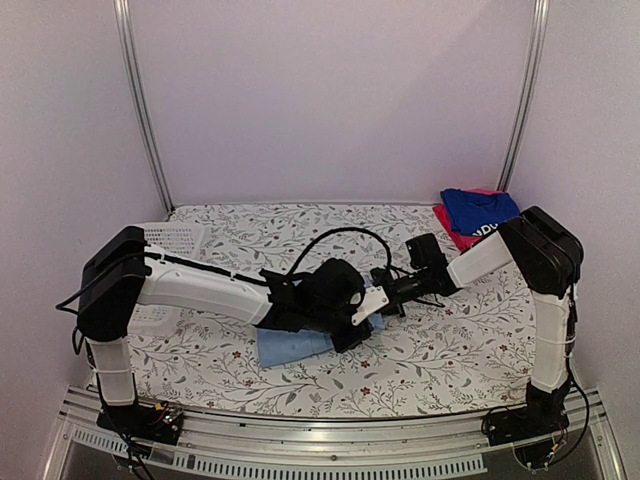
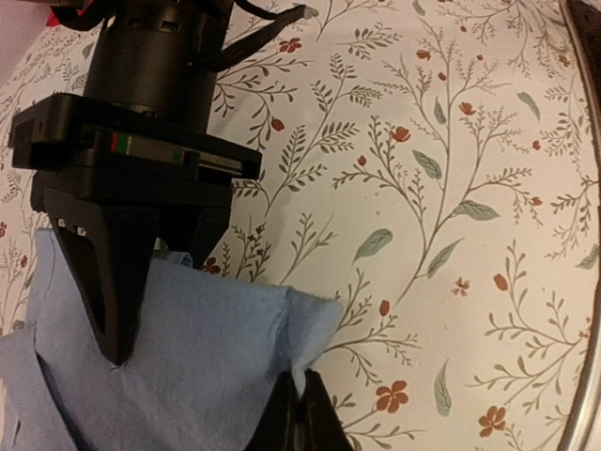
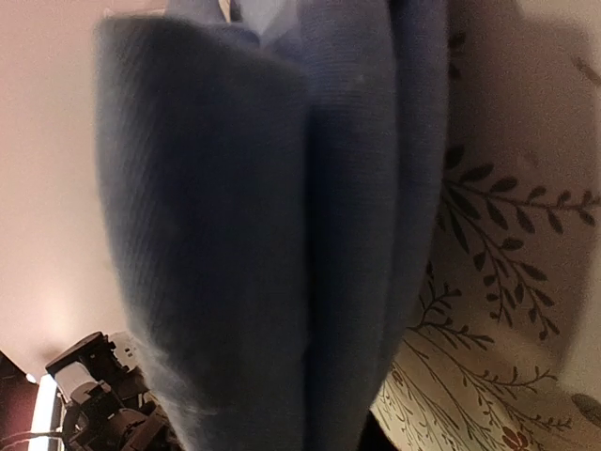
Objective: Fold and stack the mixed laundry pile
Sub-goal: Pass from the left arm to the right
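Light-blue shirt [image 3: 282, 235] cloth is filling about half of the right wrist view. It is hanging in several soft vertical folds right up against the lens, with a strip of the floral cover [image 3: 507, 282] showing beside it. The right hand's own fingers are not showing there.

Seen from the left wrist camera, the right hand [image 2: 131, 319] is tilted far over. One black, wedge-shaped finger [image 2: 103, 291] is resting its tip on the shirt, and cloth is rising beside it. Whether this hand is grasping the cloth or only touching it cannot be told.

The left hand [image 2: 300, 413] is clenched, its two dark fingertips pressing together on a raised corner of the same shirt, near the right hand.

From above, the two arms are reaching inward so that the hands are meeting over the middle of the worktop [image 1: 450, 350]. The left arm [image 1: 200, 285] is stretching long and nearly level from a raised shoulder. The right arm [image 1: 540, 250] is bending at a high elbow and sloping down toward the centre. The shirt is lying directly beneath both hands, with a flattened part spreading out below the left hand toward the near edge.

There is one light-blue shirt at the hands. Two more garments are sitting well apart from both hands, beyond the right arm's elbow at the far right corner. One is a royal-blue shirt [image 1: 480, 212] with white print, and it is lying on one red-pink garment [image 1: 450, 225]. One white perforated basket [image 1: 170, 238] is standing at the far left, behind the left arm.
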